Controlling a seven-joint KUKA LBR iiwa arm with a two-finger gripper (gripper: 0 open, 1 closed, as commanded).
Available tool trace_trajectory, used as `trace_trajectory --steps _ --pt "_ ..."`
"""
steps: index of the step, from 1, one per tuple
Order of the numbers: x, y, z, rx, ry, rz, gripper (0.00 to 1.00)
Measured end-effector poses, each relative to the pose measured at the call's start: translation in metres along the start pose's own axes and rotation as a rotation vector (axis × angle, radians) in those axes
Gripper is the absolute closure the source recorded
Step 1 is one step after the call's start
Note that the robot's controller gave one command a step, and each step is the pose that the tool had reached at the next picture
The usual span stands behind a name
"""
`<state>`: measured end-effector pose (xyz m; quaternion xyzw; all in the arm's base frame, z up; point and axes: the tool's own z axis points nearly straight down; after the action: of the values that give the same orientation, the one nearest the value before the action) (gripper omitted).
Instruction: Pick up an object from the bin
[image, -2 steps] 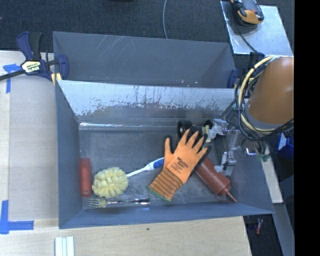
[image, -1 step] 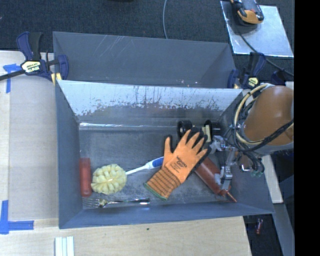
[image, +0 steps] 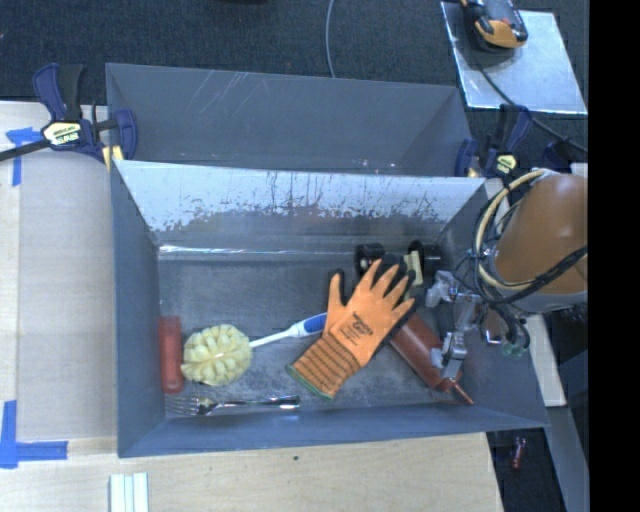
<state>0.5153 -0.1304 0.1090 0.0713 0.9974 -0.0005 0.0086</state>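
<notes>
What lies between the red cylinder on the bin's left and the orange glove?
In the camera view, a dish brush lies there: its yellow head sits beside the red cylinder, and its white handle runs toward the orange glove.

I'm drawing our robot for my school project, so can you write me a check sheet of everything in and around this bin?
Surface: grey metal bin, floor scuffed, things lying loose in it.
Job's things: reddish-brown tool at the right end, under the gripper; orange glove beside it, in the middle.
Clutter: brush with a yellow head; red stick at the left; fork along the front wall; black thing behind the glove.
Grippers: gripper low over the reddish-brown tool; touching or not, cannot tell.
Cables: cables loop round the arm's orange cover.
Surroundings: dark floor behind the bin.
</notes>
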Motion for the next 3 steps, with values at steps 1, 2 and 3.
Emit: trace_trajectory --steps 1,2,3 --pt "0.028 0.0 0.009 -0.002 0.019 0.137 0.0" --pt "0.025 -0.01 0.038 0.0 0.003 0.299 0.0" --pt "0.034 0.003 0.038 -0.001 0.02 0.319 1.0"
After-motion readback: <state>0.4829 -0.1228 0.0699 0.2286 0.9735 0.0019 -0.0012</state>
